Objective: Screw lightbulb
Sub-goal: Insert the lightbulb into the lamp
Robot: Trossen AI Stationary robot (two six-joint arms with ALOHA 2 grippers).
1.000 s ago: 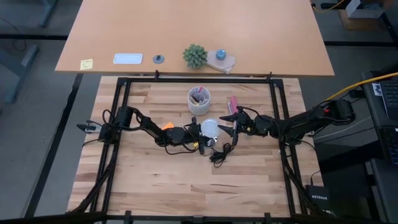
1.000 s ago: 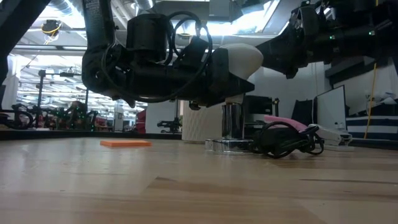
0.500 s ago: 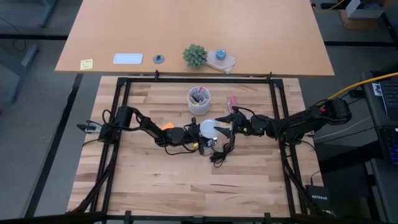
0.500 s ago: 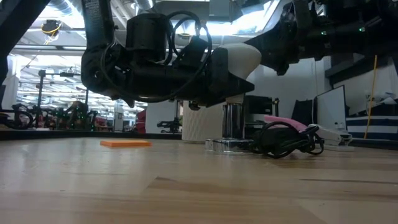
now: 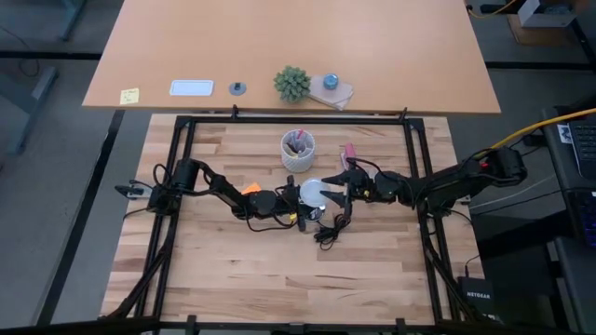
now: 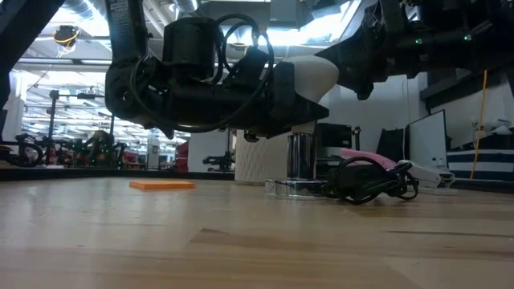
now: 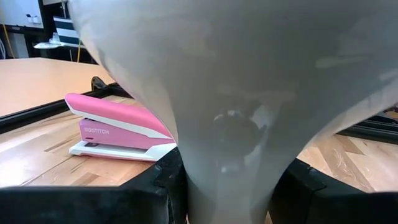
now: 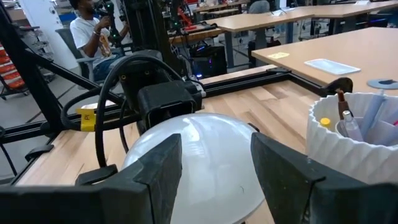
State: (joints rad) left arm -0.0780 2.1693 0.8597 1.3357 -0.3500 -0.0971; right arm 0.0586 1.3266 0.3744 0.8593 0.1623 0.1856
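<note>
Butcher-block tabletop inside black frame; bright workshop with desks behind.

A butcher-block table within a black frame carries a white ribbed cup of pens, a pink stapler, a flat orange pad and a silvery fitting with coiled black cord. On the far tan table stand a small green plant, a yellow note and a white card. A seated person appears in the room beyond.
</note>
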